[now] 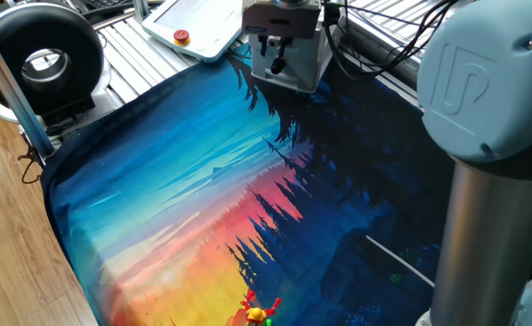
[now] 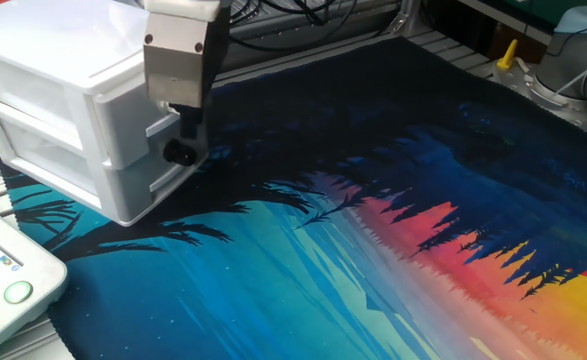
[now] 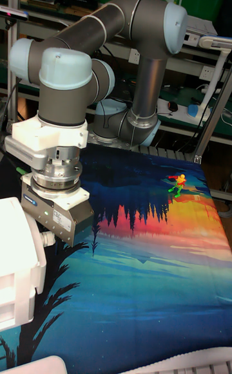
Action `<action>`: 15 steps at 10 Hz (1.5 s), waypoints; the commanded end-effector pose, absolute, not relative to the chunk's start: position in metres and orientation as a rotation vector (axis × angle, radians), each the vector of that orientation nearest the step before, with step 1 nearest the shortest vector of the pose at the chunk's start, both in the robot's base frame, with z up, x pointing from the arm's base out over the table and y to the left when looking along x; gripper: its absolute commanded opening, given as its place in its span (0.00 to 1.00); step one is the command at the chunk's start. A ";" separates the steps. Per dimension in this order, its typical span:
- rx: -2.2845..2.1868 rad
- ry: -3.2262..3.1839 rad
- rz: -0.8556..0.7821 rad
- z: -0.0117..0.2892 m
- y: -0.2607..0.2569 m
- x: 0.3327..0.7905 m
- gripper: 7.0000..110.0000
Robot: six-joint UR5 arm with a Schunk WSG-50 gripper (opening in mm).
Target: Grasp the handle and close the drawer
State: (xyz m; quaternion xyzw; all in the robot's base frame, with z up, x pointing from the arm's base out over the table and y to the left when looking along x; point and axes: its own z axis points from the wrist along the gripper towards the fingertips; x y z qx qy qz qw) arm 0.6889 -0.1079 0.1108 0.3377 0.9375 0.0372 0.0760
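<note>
Presently, one gripper point(image 2: 181, 138) is seen lowered against the front of the one drawer point(image 2: 158, 128) unit, a pale grey-white box in which two stacked drawer fronts can be counted in the other fixed view. Its dark fingers are set at the small handle tab on the upper front, directly at the jaws, but whether the jaws are closed on that tab or merely beside it cannot be told, since the grey gripper body hides most of the contact. In one fixed view the same gripper point(image 1: 278, 62) is seen from the opposite side, with the drawer unit point(image 1: 306, 68) just behind it. One printed cloth point(image 2: 373, 260), showing a sunset and dark trees, is spread under the unit and away from the jaws. One white panel point(image 1: 202, 23) bearing one red button point(image 1: 182, 37) lies beside the unit, near the jaws. One small red and yellow figure point(image 1: 258, 313) is seen on the cloth, well apart from the jaws. One black round device point(image 1: 41, 56) stands beyond the panel, further off.
</note>
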 end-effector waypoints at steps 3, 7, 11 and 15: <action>1.017 2.783 0.076 0.118 -0.116 0.692 0.00; 0.994 2.764 -0.110 0.114 -0.132 0.689 0.00; 0.939 2.743 -0.271 0.121 -0.130 0.692 0.00; 0.961 2.793 -0.116 0.121 -0.107 0.694 0.00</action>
